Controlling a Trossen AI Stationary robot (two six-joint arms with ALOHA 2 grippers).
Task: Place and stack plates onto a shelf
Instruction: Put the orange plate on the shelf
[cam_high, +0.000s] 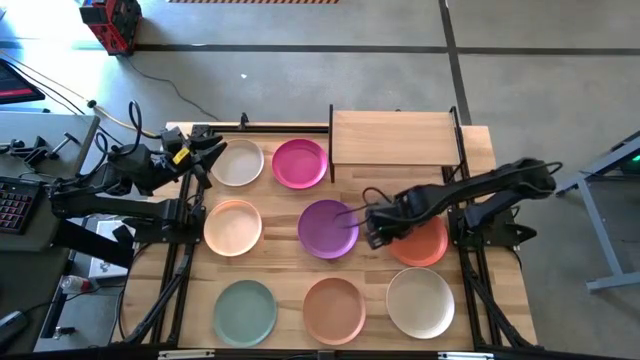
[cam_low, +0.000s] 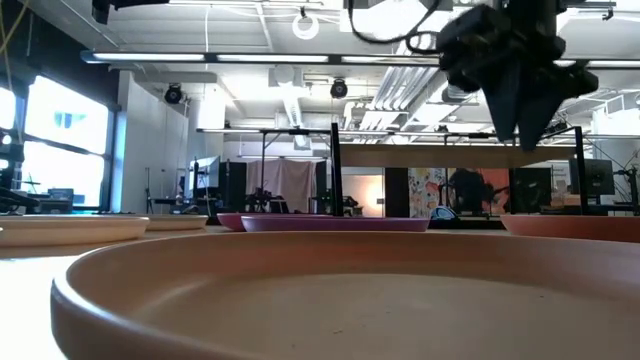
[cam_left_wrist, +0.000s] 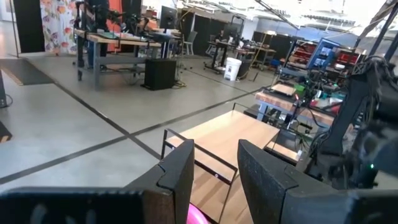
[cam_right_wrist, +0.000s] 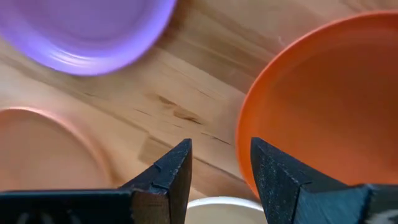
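Eight plates lie flat on the wooden table: cream (cam_high: 238, 162), magenta (cam_high: 300, 163), peach (cam_high: 233, 227), purple (cam_high: 328, 228), orange-red (cam_high: 428, 246), sage green (cam_high: 244, 310), salmon (cam_high: 334, 308) and off-white (cam_high: 421, 302). The shelf (cam_high: 393, 138) stands at the far side, its board bare. My right gripper (cam_right_wrist: 221, 168) points down, open, above the bare wood between the purple plate (cam_right_wrist: 87, 25) and the orange-red plate (cam_right_wrist: 323, 106), clear of both. My left gripper (cam_left_wrist: 214, 180) hangs open and level near the cream plate's left rim, facing the shelf (cam_left_wrist: 230, 140).
The plates lie in three rows with narrow strips of bare wood (cam_right_wrist: 180, 99) between them. Black frame rails (cam_high: 178, 270) run along the table's left and right sides beside the arm bases. The shelf's thin black uprights (cam_high: 458, 130) stand at its ends.
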